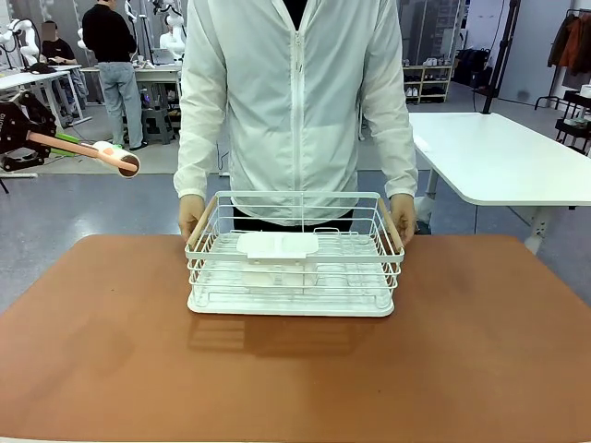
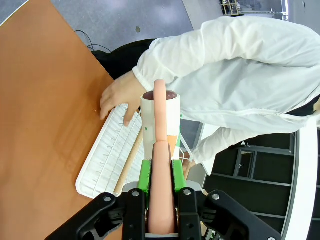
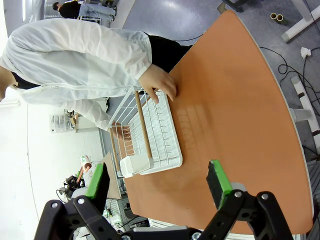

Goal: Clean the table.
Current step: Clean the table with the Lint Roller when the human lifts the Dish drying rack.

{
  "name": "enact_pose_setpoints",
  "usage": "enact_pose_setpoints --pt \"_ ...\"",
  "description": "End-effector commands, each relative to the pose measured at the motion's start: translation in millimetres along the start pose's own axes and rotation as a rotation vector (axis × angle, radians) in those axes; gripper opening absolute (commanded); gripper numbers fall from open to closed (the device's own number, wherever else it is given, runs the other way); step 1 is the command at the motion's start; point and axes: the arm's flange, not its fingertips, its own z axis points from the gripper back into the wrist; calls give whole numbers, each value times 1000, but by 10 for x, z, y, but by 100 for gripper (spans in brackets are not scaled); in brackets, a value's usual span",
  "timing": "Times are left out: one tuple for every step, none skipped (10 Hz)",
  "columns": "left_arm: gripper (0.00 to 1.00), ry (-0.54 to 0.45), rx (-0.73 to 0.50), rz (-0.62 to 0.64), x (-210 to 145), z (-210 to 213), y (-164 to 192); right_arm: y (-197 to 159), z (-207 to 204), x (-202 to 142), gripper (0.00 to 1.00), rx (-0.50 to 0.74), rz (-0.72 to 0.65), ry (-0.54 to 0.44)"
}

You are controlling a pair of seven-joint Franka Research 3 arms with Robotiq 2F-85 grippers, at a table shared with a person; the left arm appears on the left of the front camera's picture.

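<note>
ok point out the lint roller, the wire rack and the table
lint roller (image 2: 172, 116), left wrist view, white roll
wire rack (image 1: 291, 308), front view, front base edge
table (image 1: 295, 383), front view, bare top

Bright, even indoor light all round, nothing murky

Looked lit from overhead, going by the soft, fuzzy-edged shadow dropped on the table on the camera side of the rack. Got barely any glare off that matte top, only a faint paler sheen toward the far side. Blew out a little on the white jacket and the white-topped table. Came out sharp and straight in the front view; bent hard fisheye-style toward the edges in both wrist views. Went a touch soft on the lint roller right up against the lens.
</note>
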Motion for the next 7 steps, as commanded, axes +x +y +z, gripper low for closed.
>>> enact_pose_setpoints --pt "1 -2 -1 -1 5 4 -7 11 19 6 100 16 19 -4" --pt "1 -2 -1 -1 5 4 -7 11 19 6 100 16 19 -4" --pt "1 -2 -1 -1 5 4 -7 11 19 6 100 16 19 -4" --pt "1 -2 -1 -1 5 4 -7 11 19 6 100 16 19 -4" --pt "1 -2 -1 -1 5 4 -7 11 19 6 100 16 19 -4" --pt "1 -2 -1 -1 5 4 -7 11 19 6 100 16 19 -4" --pt "1 -2 -1 -1 5 4 -7 11 19 6 100 16 19 -4"
